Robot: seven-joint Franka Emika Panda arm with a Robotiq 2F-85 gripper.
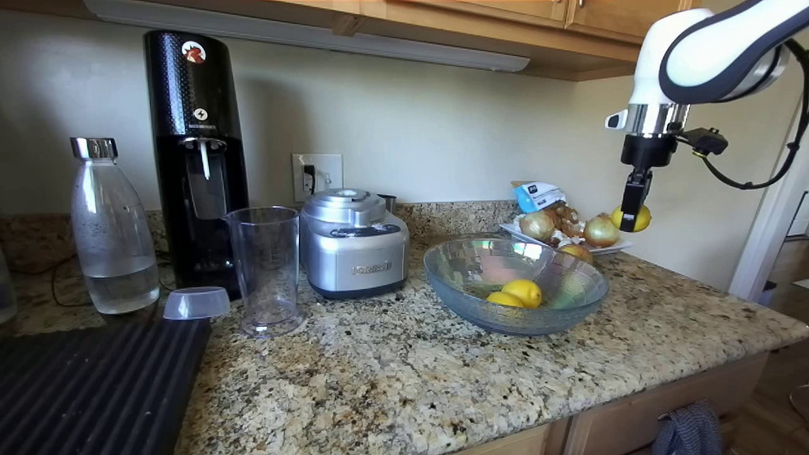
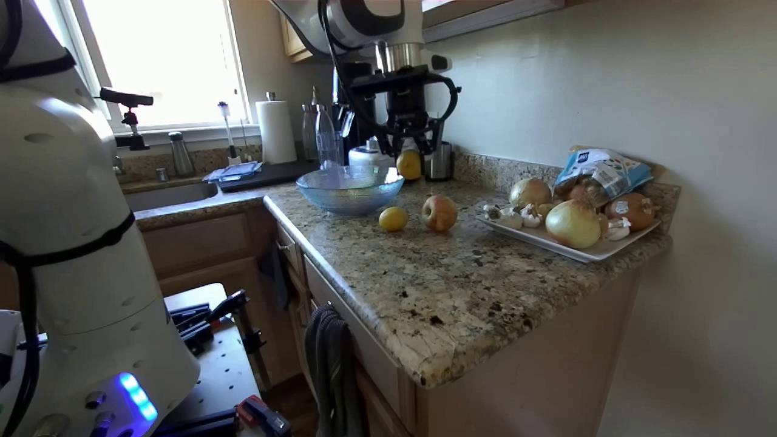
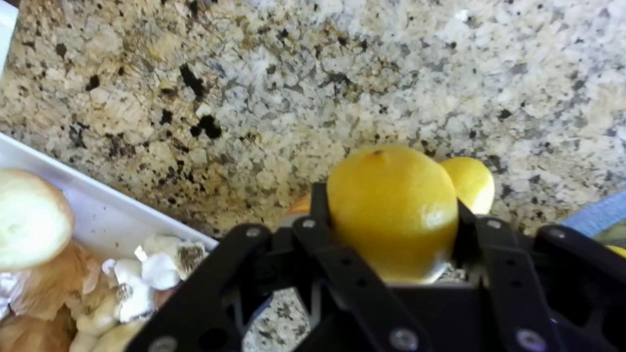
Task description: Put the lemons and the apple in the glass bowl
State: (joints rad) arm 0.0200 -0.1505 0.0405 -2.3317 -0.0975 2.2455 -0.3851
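My gripper (image 1: 631, 221) (image 2: 410, 150) (image 3: 392, 208) is shut on a lemon (image 1: 642, 219) (image 2: 408, 166) (image 3: 389, 230), held above the counter. In an exterior view it hangs right of the glass bowl (image 1: 518, 321), over the onion plate's side; the bowl also shows here (image 2: 349, 197) and partly in the wrist view (image 3: 599, 212). Another lemon (image 2: 393, 219) (image 3: 472, 181) lies on the counter beside the bowl. The apple (image 2: 439, 213) lies next to it, mostly hidden elsewhere (image 1: 576, 253) (image 3: 299, 205). A lemon (image 1: 524, 292) is inside the bowl; the yellow shape against it is another.
A white plate (image 1: 610, 248) (image 2: 528, 238) (image 3: 107, 210) with onions and garlic stands near the counter's end. A silver food processor (image 1: 357, 265) and a tall clear cup (image 1: 265, 272) stand left of the bowl. Upper cabinets (image 1: 480, 22) hang above the counter along the wall.
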